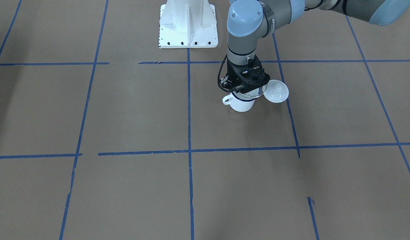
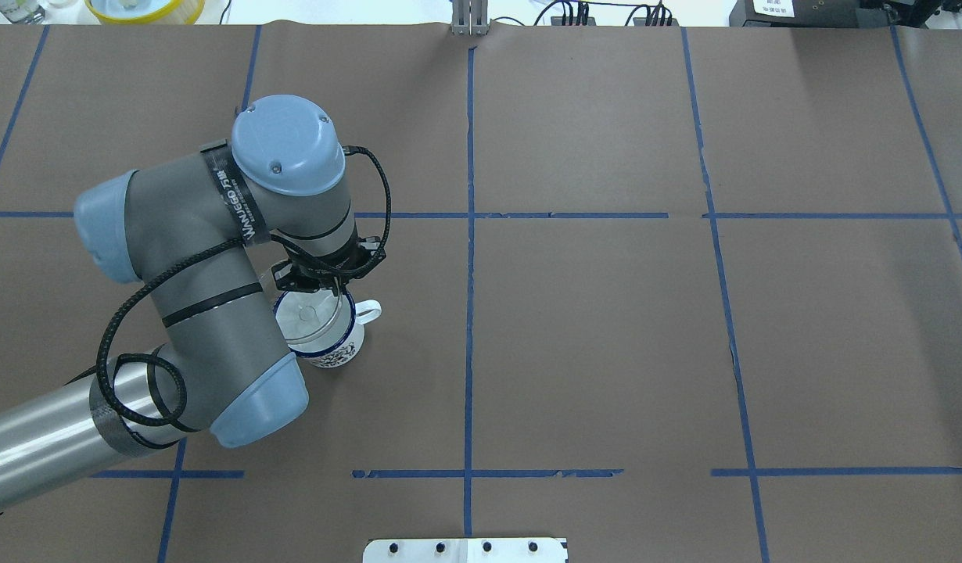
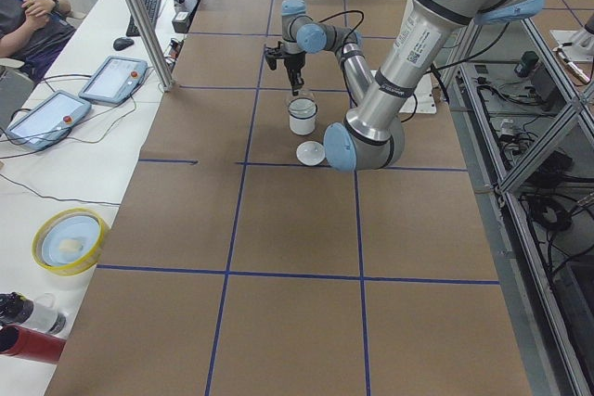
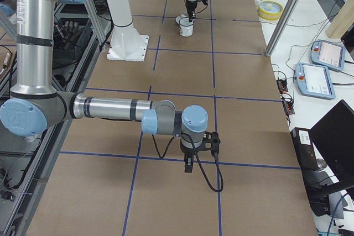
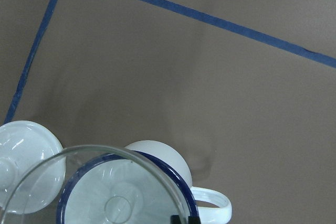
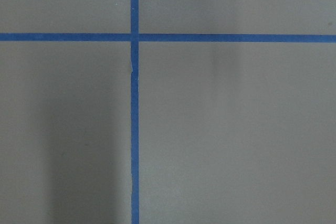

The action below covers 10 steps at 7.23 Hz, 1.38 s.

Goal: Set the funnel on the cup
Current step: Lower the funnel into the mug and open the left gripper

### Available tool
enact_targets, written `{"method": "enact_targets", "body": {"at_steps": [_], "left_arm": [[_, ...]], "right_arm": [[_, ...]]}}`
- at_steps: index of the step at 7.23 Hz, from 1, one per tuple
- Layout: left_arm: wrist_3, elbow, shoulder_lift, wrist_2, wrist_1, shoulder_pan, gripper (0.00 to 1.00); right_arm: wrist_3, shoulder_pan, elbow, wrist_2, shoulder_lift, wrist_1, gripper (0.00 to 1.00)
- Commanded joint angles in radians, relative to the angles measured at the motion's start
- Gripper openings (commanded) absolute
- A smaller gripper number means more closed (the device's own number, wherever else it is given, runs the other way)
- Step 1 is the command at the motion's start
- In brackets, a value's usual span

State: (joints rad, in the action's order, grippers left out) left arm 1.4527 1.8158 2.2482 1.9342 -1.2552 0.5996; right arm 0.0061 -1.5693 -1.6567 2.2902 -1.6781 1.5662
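The white cup (image 1: 241,104) with a dark blue rim stands upright on the brown table, its handle toward the table's middle. It also shows in the overhead view (image 2: 336,348) and the left wrist view (image 5: 157,155). The clear funnel (image 2: 309,317) sits over the cup's mouth; its wide rim (image 5: 100,149) reaches past the cup's blue rim. My left gripper (image 2: 323,288) stands straight above the cup, shut on the funnel's rim; one black fingertip (image 5: 184,219) shows at it. My right gripper (image 4: 188,165) hangs low over bare table far from the cup; I cannot tell its state.
A round white knobbed lid (image 1: 276,91) lies on the table right beside the cup, on its outer left side. The white robot base plate (image 1: 188,25) stands behind the cup. Blue tape lines cross the table. A yellow bowl (image 2: 145,8) sits at the far edge.
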Motion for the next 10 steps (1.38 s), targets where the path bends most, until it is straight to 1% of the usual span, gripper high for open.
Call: {"method": "enact_targets", "body": {"at_steps": [1,4,5,6,8,9,10], "left_arm": [[0.000,-0.004,-0.002,0.000,-0.018,-0.007,0.00],[0.000,-0.026,-0.010,0.000,-0.050,-0.018,0.00],[0.000,-0.024,-0.010,0.000,-0.052,-0.020,0.11],[0.001,-0.024,-0.010,-0.001,-0.052,-0.020,0.99],[-0.002,-0.020,-0.012,-0.006,-0.050,-0.020,1.00],[-0.029,0.006,-0.019,-0.004,-0.044,-0.011,1.00],[-0.157,0.083,-0.056,-0.004,-0.041,0.027,1.00]], "right_arm": [[0.000,0.000,0.000,0.000,0.000,0.000,1.00],[0.000,0.000,0.000,0.000,0.000,0.000,1.00],[0.000,0.000,0.000,0.000,0.000,0.000,1.00],[0.000,0.000,0.000,0.000,0.000,0.000,1.00],[0.000,0.000,0.000,0.000,0.000,0.000,1.00],[0.000,0.000,0.000,0.000,0.000,0.000,1.00],[0.000,0.000,0.000,0.000,0.000,0.000,1.00]]}}
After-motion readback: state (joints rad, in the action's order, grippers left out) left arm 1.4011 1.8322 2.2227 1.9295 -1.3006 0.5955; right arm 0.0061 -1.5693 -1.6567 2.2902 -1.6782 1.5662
